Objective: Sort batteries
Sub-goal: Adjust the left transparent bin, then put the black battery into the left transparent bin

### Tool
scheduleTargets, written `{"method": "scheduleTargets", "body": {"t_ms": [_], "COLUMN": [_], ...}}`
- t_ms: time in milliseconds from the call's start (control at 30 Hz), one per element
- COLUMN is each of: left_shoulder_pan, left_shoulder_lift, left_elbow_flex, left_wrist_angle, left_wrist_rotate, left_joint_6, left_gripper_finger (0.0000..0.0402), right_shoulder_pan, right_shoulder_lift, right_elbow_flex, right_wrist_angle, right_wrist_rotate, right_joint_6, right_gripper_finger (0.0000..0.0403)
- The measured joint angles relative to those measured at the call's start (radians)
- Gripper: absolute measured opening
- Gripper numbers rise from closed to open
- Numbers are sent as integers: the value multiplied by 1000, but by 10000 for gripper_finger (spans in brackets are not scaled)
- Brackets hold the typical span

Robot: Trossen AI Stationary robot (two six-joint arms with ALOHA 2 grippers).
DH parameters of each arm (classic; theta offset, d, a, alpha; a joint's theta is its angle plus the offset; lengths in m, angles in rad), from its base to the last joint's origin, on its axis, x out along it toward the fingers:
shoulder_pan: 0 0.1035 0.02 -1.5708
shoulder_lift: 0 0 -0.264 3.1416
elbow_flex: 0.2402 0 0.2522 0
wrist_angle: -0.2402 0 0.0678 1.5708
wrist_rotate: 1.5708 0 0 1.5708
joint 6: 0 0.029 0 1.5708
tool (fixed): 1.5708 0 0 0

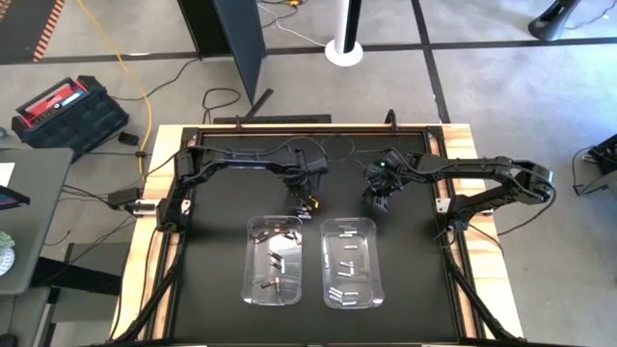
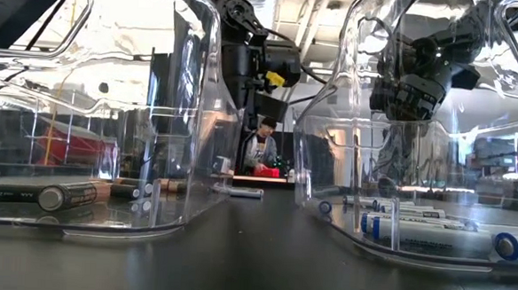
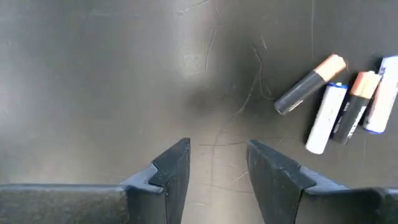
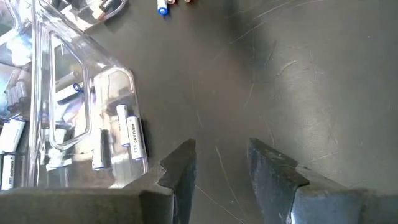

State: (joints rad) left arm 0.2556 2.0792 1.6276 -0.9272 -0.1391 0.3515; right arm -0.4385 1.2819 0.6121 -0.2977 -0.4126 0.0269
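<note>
"KIRKLAND" on a white battery (image 4: 134, 138) (right bin).

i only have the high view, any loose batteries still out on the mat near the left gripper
Observer: Yes. The left wrist view shows loose batteries lying together on the black mat: dark ones with copper ends and white ones with blue ends.
Operator: is the left gripper holding one
Observer: No. The left gripper is open with only bare mat between its fingers.
Operator: and the right one
Observer: The right gripper is open and empty too, beside the clear bin that holds white batteries.
</note>
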Motion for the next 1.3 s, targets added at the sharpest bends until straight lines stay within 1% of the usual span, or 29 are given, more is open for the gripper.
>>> {"method": "scheduleTargets", "body": {"t_ms": [267, 400, 467, 733, 833, 933, 1167, 1233, 1300], "left_shoulder_pan": [-58, -98, -114, -189, -219, -228, -183, -167, -150], "left_shoulder_lift": [0, 0, 0, 0, 0, 0, 0, 0, 0], "left_elbow_flex": [0, 0, 0, 0, 0, 0, 0, 0, 0], "left_wrist_angle": [-2, -2, -3, -30, -19, -14, 9, 15, 25], "left_wrist_rotate": [-1, -40, -42, -26, -25, -58, -75, -59, -19], "left_joint_6": [-80, -112, -141, -262, -261, -256, -162, -135, -116], "left_gripper_finger": [151, 151, 151, 151, 151, 151, 151, 151, 151], "right_shoulder_pan": [0, 0, 0, 0, 0, 0, 0, 0, 0], "right_shoulder_lift": [0, 0, 0, 0, 0, 0, 0, 0, 0], "right_elbow_flex": [0, 0, 0, 0, 0, 0, 0, 0, 0], "right_wrist_angle": [0, 0, -1, -7, -7, -8, -9, -13, -13], "right_wrist_rotate": [0, 0, 0, 0, 0, 0, 0, 0, 0], "right_joint_6": [0, -1, -6, -10, -12, -12, -8, -8, -8], "right_gripper_finger": [162, 162, 162, 162, 162, 162, 162, 162, 162]}}
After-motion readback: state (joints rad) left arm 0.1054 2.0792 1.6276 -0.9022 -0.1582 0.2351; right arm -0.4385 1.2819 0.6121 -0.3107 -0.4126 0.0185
